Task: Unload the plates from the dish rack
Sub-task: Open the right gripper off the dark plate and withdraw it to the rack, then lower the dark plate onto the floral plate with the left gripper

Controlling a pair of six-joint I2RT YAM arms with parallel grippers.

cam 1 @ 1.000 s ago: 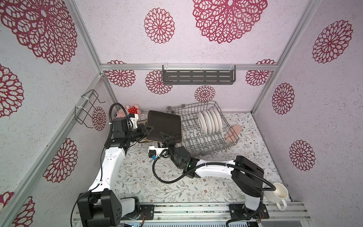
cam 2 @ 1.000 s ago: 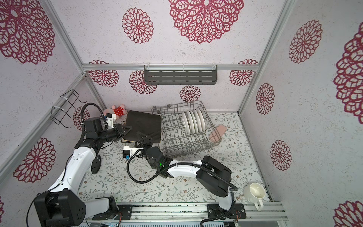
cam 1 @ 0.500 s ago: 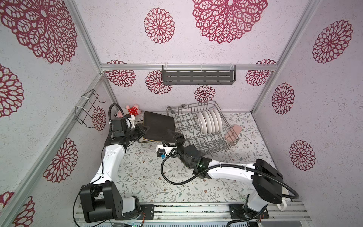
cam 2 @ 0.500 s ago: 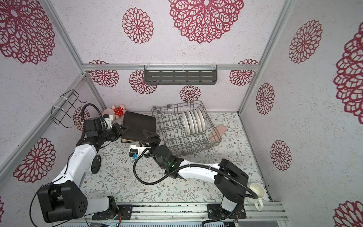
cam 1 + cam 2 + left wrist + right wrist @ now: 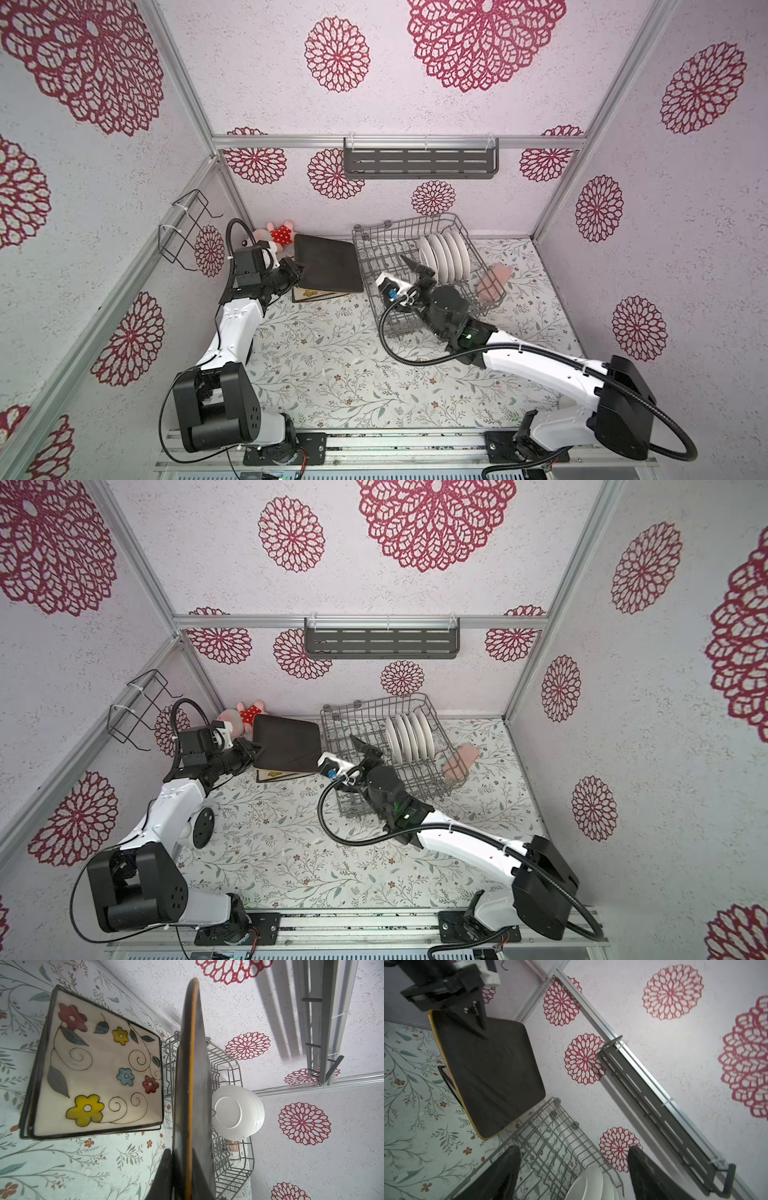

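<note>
One dark brown square plate (image 5: 326,264) is out of the dish rack (image 5: 399,228) and hangs over the desk (image 5: 332,374), just left of the rack's side wall. The left gripper (image 5: 296,270) is clamped tight on its left edge, with a finger (image 5: 164,1176) on each face. Under it, a stack of square white plates (image 5: 97,1076) with dark rims and painted flowers lies flat on the desk; two rims show in the left wrist view. About five small round white plates (image 5: 442,257) stand upright on edge in a row between the tines toward the rack's right side. The right gripper (image 5: 415,266) hovers above the rack's middle, just left of that row, its jaws spread wide with nothing between them, well apart from the brown plate.
</note>
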